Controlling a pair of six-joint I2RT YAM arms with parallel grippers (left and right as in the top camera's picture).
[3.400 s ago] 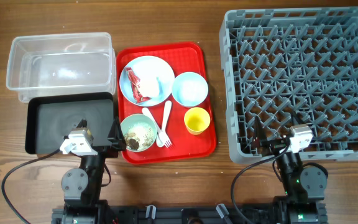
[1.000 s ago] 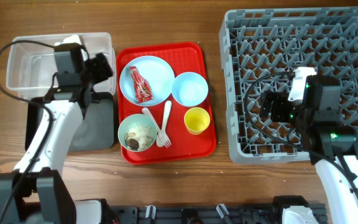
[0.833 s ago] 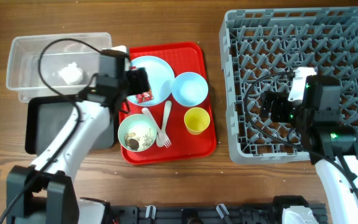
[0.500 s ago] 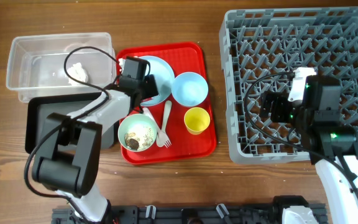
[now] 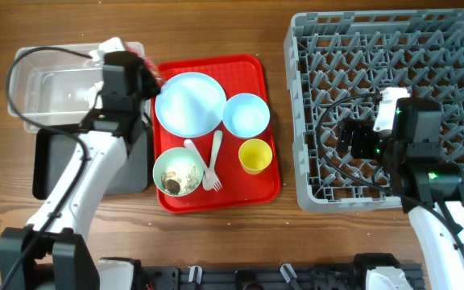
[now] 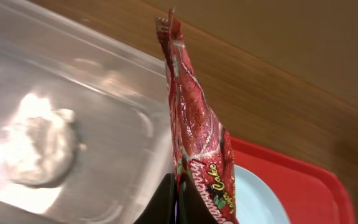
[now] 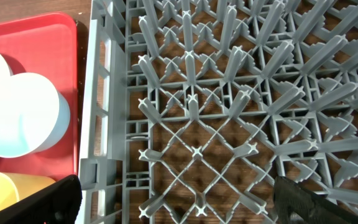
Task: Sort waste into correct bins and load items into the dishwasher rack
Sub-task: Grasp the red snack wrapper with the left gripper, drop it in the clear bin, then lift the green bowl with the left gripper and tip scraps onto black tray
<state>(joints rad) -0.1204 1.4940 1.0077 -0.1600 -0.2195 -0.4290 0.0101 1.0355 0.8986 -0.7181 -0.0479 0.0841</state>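
Note:
My left gripper (image 5: 142,72) is shut on the lower end of the crumpled red-and-white wrapper (image 6: 194,130), which stands up above the right rim of the clear tub (image 6: 117,93). A small white wad (image 6: 39,146) lies inside that tub. The pale-blue plate (image 5: 190,103) is bare on the red tray (image 5: 256,68). Beside it sit a pale bowl (image 5: 246,114), a yellow cup (image 5: 255,155), a bowl with beige food scraps (image 5: 180,171), and a white fork (image 5: 202,167) and spoon (image 5: 216,149). My right gripper (image 7: 179,205) hangs open over the grey dishwasher rack (image 7: 229,93), holding nothing.
The black tray (image 5: 51,165) lies in front of the clear tub, partly under my left arm. The rack (image 5: 393,48) fills the right side of the table, its left wall close to the red tray. Bare wood shows along the front edge.
My left gripper went from the tub to the plate, shut on the wrapper and carried it back to the tub's right rim. The plate is now bare. The right arm has turned and moved a little further over the rack.

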